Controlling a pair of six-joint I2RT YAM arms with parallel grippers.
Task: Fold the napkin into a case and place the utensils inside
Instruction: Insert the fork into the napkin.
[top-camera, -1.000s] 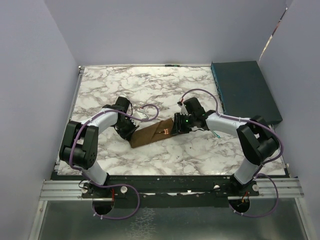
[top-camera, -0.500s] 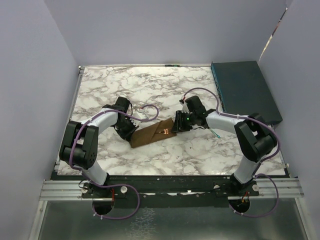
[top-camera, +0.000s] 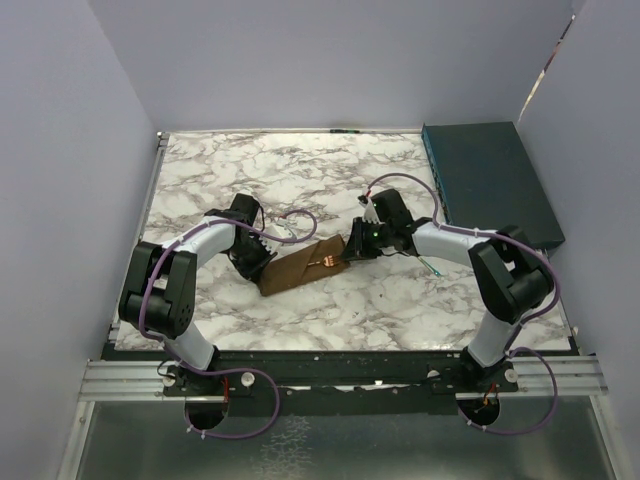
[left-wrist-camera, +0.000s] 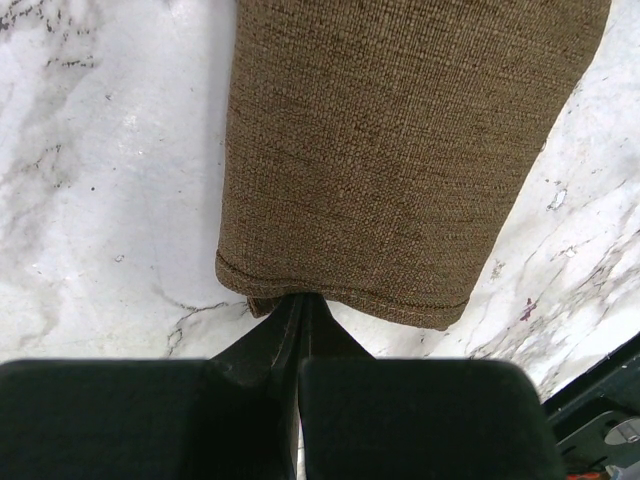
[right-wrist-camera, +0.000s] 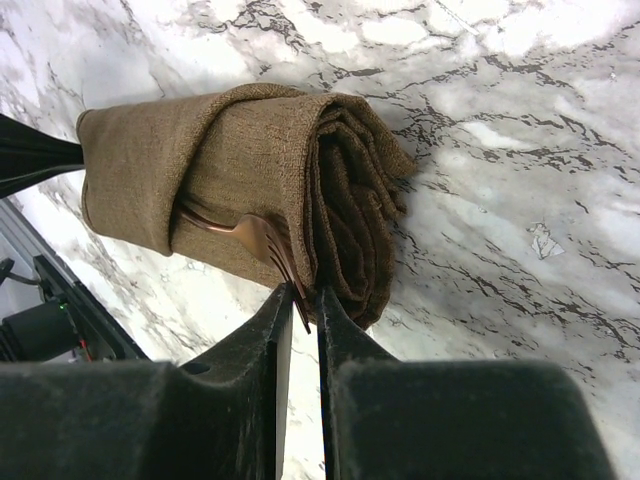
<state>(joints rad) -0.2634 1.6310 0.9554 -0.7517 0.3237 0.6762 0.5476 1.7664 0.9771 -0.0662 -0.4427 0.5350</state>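
You're seating the fork (right-wrist-camera: 250, 235) in the case (right-wrist-camera: 200, 170). Left gripper (left-wrist-camera: 300, 310) is clenched at the hem. Right gripper (right-wrist-camera: 300, 300) nearly meets around the tines, grip unclear. Next, push deeper.

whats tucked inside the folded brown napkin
A copper fork: its tines and neck stick out from a fold of the napkin. The rest of the handle runs under the cloth, so it is covered and cannot be seen.
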